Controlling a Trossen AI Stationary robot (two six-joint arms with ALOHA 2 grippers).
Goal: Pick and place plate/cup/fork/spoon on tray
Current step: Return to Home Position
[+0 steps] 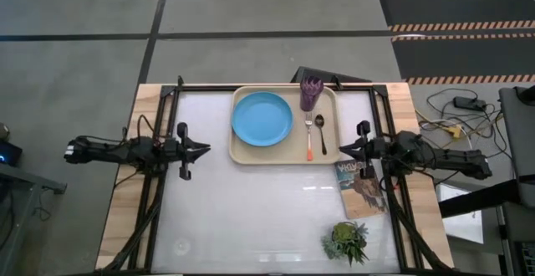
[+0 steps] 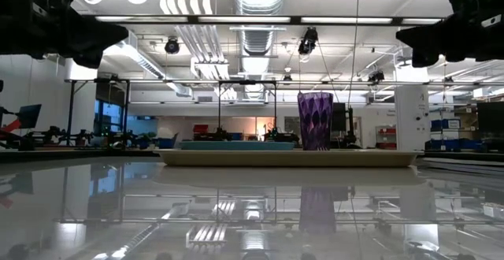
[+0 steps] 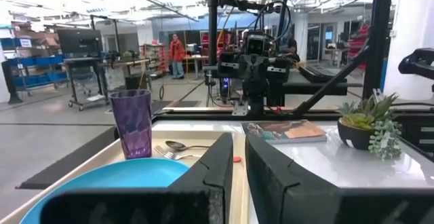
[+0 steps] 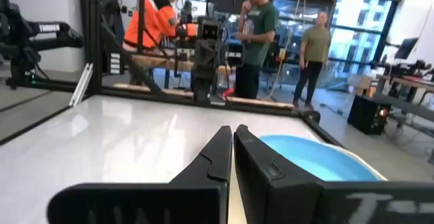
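- You have the cream tray (image 1: pixel 285 155) lying at the far middle of the table, with all four pieces on it.
- The round light-blue plate (image 1: pixel 262 119) fills the tray's left part; it lies flat.
- The translucent purple ribbed cup (image 1: pixel 312 93) stands upright in the tray's far right corner.
- Just near of the cup, the fork (image 1: pixel 308 137), silver with an orange handle end, lies beside the shorter dark spoon (image 1: pixel 320 130), which is on its right; both point their handles toward the near rim.
- Your table (image 1: pixel 251 217) is glossy white with wooden edges and mirrors the ceiling lights and ducts in the low view. A picture-covered book (image 1: pixel 359 188) lies right of the tray's near corner, and a small potted plant (image 1: pixel 346 241) sits at the near right.
- Beyond the table you see an open workshop; three people (image 4: pixel 258 34) stand past the far side in the right wrist view.
- The left gripper (image 1: pixel 203 149) hovers left of the tray, apart from it, fingers nearly together and holding nothing.
- The right gripper (image 1: pixel 343 149) hovers just off the tray's right rim, near the spoon's handle, fingers pressed together and empty.
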